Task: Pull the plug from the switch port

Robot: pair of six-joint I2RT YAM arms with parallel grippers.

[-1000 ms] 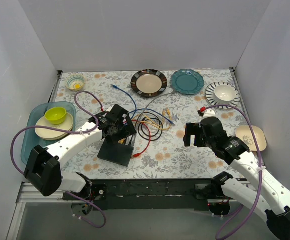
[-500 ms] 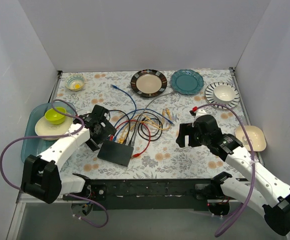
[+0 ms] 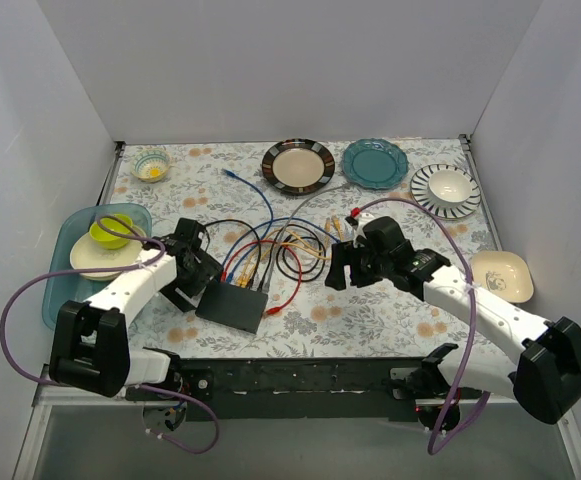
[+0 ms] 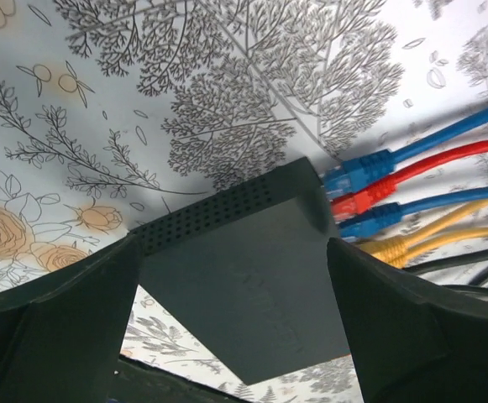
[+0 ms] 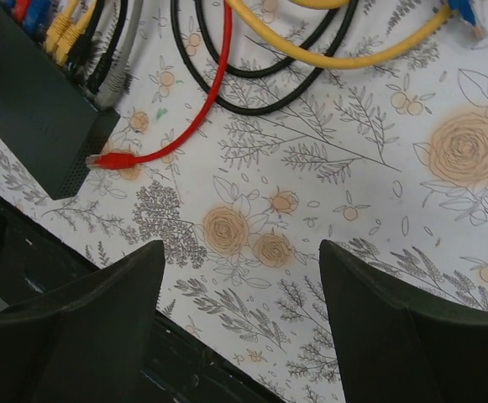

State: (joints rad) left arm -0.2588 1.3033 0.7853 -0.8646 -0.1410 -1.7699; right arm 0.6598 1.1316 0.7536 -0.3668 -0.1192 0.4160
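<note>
The switch [image 3: 232, 305] is a flat black box near the table's front edge, also seen in the left wrist view [image 4: 244, 277] and the right wrist view [image 5: 34, 109]. Blue [image 4: 353, 172], red [image 4: 357, 201], blue and yellow [image 4: 390, 246] plugs sit in its socket row, along with black and grey ones [image 5: 113, 80]. A loose red plug [image 5: 109, 159] lies on the cloth by the switch's right corner. My left gripper [image 4: 233, 252] is open, its fingers on either side of the switch's left end. My right gripper [image 5: 242, 252] is open and empty over bare cloth to the right of the cables.
A tangle of coloured cables [image 3: 290, 245] lies behind the switch. A teal tray [image 3: 62, 250] with a plate and a yellow-green bowl stands at the left. Plates [image 3: 298, 165] and bowls line the back, and a cream dish [image 3: 502, 275] sits at the right. The table's front edge [image 5: 25, 277] is close.
My left gripper has moved from over the switch to its left end and come down around it. My right gripper has moved left toward the cables.
</note>
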